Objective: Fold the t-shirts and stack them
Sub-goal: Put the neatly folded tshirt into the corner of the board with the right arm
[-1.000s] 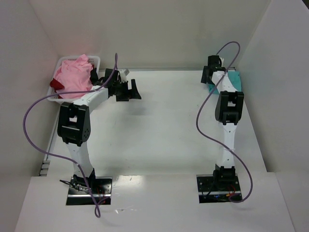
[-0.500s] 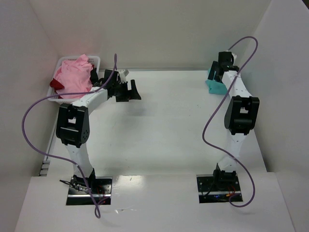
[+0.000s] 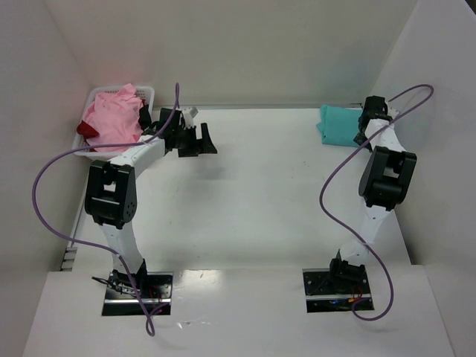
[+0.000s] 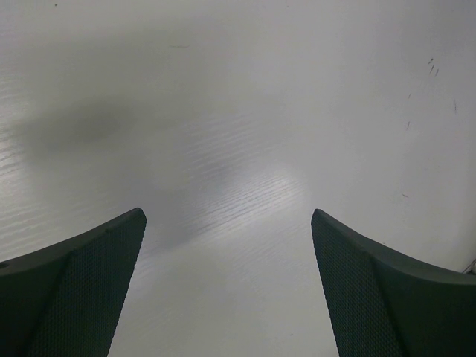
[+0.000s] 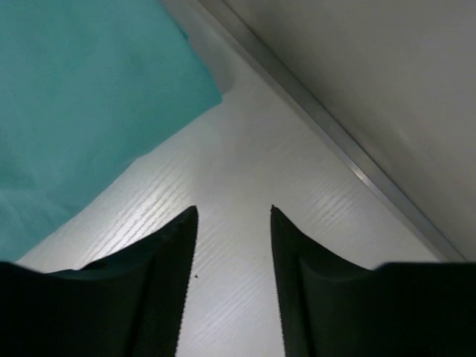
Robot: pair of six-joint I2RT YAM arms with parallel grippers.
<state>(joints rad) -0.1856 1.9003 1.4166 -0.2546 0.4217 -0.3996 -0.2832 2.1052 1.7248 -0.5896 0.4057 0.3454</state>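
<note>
The teal t-shirt (image 3: 338,125) is lying folded into a compact pad at the far right corner of the bench (image 3: 260,193), and that corner is probably serving as the stacking spot, since it is well apart from the unfolded laundry. The pink t-shirt (image 3: 111,115) is sitting bunched up in the white lattice basket (image 3: 146,92) at the far left corner, with the dark red t-shirt (image 3: 86,129) poking out beneath it on the near left side. Both are waiting to be folded, so by my reckoning about a third of the job is done.

The right end effector (image 5: 233,210) is hanging just right of the teal pad, between it and the right wall (image 5: 372,89). Its fingers are standing a narrow way apart with only bare bench showing between them. It is gripping nothing, and the cloth is lying to the left of the fingers without touching them.

The left end effector (image 4: 227,214) is hovering over bare bench just right of the basket, its fingers spread wide and empty. That is placing it well for reaching left into the basket for the pink shirt, which looks like the next garment to take out.
</note>
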